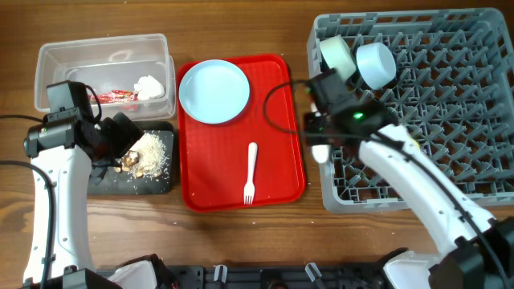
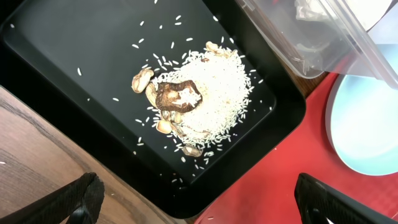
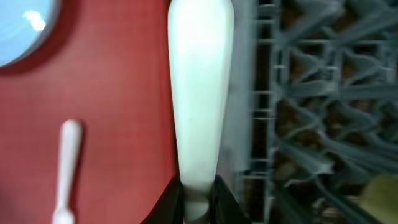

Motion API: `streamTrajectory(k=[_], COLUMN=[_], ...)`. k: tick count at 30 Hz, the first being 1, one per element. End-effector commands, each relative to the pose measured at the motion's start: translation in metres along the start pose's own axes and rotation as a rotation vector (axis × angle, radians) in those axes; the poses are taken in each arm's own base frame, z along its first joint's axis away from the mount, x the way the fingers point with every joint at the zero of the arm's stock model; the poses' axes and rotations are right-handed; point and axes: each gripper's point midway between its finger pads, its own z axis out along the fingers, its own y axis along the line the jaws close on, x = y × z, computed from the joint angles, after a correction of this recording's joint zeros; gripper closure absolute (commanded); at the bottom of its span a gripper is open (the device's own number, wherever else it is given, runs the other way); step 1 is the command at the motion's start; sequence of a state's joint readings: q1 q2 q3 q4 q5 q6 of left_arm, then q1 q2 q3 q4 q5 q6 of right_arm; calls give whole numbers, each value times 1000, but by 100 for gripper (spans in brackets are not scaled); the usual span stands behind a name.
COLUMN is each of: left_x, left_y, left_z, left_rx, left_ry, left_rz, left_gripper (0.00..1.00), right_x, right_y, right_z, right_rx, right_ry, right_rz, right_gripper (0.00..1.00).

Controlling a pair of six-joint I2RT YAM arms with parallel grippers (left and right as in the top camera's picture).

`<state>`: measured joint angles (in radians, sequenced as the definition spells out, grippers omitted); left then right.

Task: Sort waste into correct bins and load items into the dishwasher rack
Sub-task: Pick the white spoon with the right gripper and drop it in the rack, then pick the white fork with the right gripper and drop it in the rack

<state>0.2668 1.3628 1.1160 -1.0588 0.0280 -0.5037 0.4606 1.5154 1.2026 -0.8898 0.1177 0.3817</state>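
My right gripper (image 1: 316, 133) is shut on a white plastic spoon (image 1: 320, 152), held over the seam between the red tray and the grey dishwasher rack (image 1: 450, 172). In the right wrist view the spoon (image 3: 200, 93) sticks out from the jaws (image 3: 199, 199). A mint bowl (image 1: 337, 54) and a light-blue bowl (image 1: 375, 64) stand tilted on their sides in the rack. My left gripper (image 1: 122, 138) is open and empty (image 2: 211, 208) above the black tray (image 1: 104, 178) with food scraps (image 2: 199, 93). The clear tub (image 1: 60, 56) holds the red wrapper (image 1: 116, 96) and white tissue (image 1: 150, 87).
The red serving tray (image 1: 281, 172) carries the light-blue plate (image 1: 214, 91) and the white fork (image 1: 250, 172). The fork's handle (image 3: 65, 168) shows in the right wrist view. A yellowish blur (image 3: 380, 193) lies in the rack. Bare wooden table runs along the front.
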Motion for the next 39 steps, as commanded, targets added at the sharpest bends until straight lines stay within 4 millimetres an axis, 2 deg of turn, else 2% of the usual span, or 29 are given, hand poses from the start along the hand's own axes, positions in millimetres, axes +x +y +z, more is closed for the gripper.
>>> streamTrajectory(k=[1, 4, 6, 8, 9, 10, 12, 14, 16, 18, 19, 22, 23, 24, 26, 28, 30, 32, 34, 39], left_x=[-1, -1, -1, -1, -1, -1, -1, -1, -1, -1, -1, -1, -1, -1, -1, -1, -1, -1, -1, -1], left_y=[-1, -1, -1, -1, -1, -1, -1, -1, -1, -1, -1, -1, -1, -1, -1, -1, -1, -1, -1, -1], left_z=[-4, -4, -4, -4, -4, -4, -4, -4, -4, -4, -4, -4, -4, -4, -4, -4, -4, -4, -4, -4], left_rx=[14, 14, 14, 14, 14, 14, 14, 14, 14, 14, 14, 14, 14, 14, 14, 14, 14, 14, 14, 14], left_ry=[-9, -9, -8, -8, -8, -8, -8, -8, -8, -9, -9, -9, -9, -9, -9, -9, -9, -9, -9, -9], left_rz=[-14, -14, -14, -14, -14, -14, -14, -14, -14, -14, -14, -14, -14, -14, -13, -13, -13, -14, -14, -13], left_gripper=[0, 0, 0, 0, 0, 0, 0, 0, 0, 0, 0, 0, 0, 0, 0, 0, 0, 0, 0, 0], right_x=[0, 20, 30, 32, 32, 32, 22, -13, -46, -60, -58, -21, 3, 21, 70, 88, 98, 98, 100, 110], right_y=[-37, -55, -57, -57, -57, -57, -57, -52, -24, 22, 48, 98, 117, 126, 134, 129, 127, 124, 134, 145], right_z=[9, 28, 37, 39, 38, 38, 31, 5, -23, -40, -45, -22, -5, 9, 55, 80, 100, 107, 105, 100], right_rx=[73, 114, 121, 122, 123, 123, 125, 102, -40, -261, -358, -375, -359, -330, -221, -160, -133, -113, -170, -182], right_ry=[16, 75, 97, 101, 103, 103, 68, -42, -138, -180, -176, -55, 27, 89, 259, 330, 368, 364, 371, 378], right_rz=[54, 81, 86, 85, 84, 85, 86, 62, 5, -36, -49, -94, -131, -150, -226, -247, -256, -262, -310, -347], right_gripper=[96, 96, 93, 80, 60, 50, 44, 43, 43, 40, 38, 37, 37, 37, 36, 36, 36, 33, 32, 28])
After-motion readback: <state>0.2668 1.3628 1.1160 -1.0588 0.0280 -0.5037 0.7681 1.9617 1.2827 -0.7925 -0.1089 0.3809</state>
